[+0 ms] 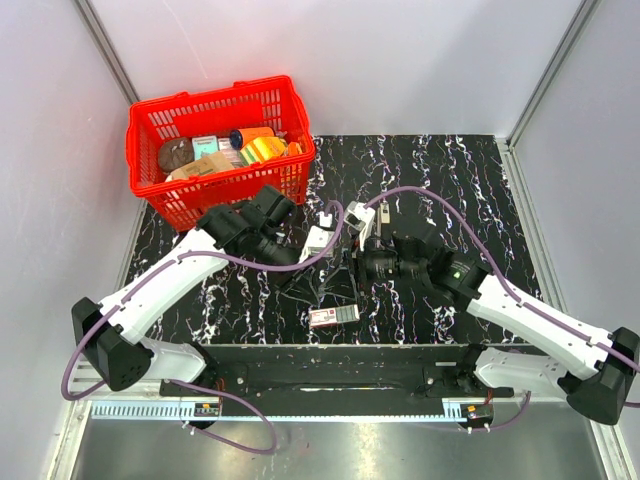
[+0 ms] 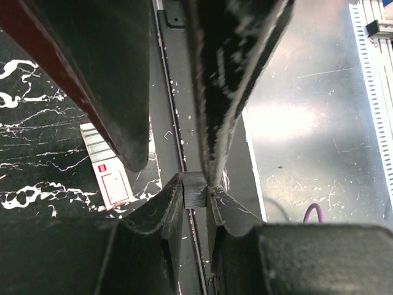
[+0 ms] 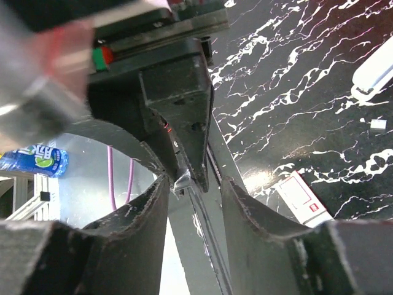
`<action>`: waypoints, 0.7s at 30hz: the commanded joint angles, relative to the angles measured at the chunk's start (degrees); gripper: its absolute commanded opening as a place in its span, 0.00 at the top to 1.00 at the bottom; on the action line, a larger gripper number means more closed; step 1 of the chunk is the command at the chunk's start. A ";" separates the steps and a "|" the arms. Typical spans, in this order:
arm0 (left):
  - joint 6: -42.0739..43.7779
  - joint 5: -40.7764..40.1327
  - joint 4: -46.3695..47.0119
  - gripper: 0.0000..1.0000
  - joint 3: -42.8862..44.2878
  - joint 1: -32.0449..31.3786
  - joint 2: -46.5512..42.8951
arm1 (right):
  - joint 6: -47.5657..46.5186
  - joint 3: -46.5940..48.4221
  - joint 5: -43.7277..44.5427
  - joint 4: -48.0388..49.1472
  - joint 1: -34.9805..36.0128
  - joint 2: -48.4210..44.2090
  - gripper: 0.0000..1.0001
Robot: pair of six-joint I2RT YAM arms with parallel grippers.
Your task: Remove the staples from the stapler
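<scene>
- Left gripper — jaws clenched on a small grey ribbed piece at their very tips. It reads as the staples, held in the air above the near edge of the surface.
- Right gripper: jaws parted, bracketing the left tip from the opposite side and clamped on nothing. Cannot tell whether a pad touches the strip.
- Stapler lies on the surface, well apart from both grippers and cut off by the frame in the right wrist view. Cannot tell whether its tray is open.
- White-and-red box lies flat on the surface near its front edge.
- Handling, as a judgement: the strip is very light and thin. It is stiff along its length but only glued together, so it is likely to snap if bent or pinched at one end. Smooth metal, so slippery.
- Where to hold: pads flat across the two long side faces, near mid-length, with gentle pressure. A corner grip invites twisting out.
- Risk — dropped pieces would be hard to spot on the veined black surface.
</scene>
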 commanded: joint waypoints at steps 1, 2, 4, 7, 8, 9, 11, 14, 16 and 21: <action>0.32 4.78 -0.27 1.00 3.44 0.01 -0.97 | 0.49 1.21 -3.16 3.10 0.11 1.03 0.57; 0.15 5.13 -0.36 1.00 3.70 0.10 -0.88 | 0.57 1.39 -3.34 2.92 0.11 1.12 0.58; 0.23 5.31 -0.27 1.00 3.79 0.10 -0.88 | 0.57 1.47 -3.34 2.92 0.20 1.21 0.60; 0.15 5.31 -0.27 1.00 3.88 0.10 -0.71 | 0.57 1.56 -2.90 2.83 0.20 1.13 0.64; 0.15 5.31 -0.36 1.00 3.79 0.19 -0.62 | 0.49 1.56 -2.73 2.83 0.20 1.04 0.67; 0.15 5.22 -0.36 1.00 3.88 0.19 -0.62 | 0.66 1.56 -2.72 2.83 0.20 1.04 0.69; 0.06 5.14 -0.36 1.00 4.14 0.19 -0.36 | 0.75 1.48 -2.99 2.75 0.20 1.04 0.71; -0.03 6.01 -0.44 1.00 4.41 0.62 0.17 | 0.66 1.30 -2.90 2.31 0.20 0.60 0.70; 0.32 6.63 -0.88 1.00 4.67 0.80 0.35 | 0.49 1.39 -2.73 1.87 0.20 0.16 0.67; 2.86 9.35 -4.13 1.00 5.90 1.07 1.75 | 0.40 1.39 -3.25 1.34 0.20 -0.90 0.60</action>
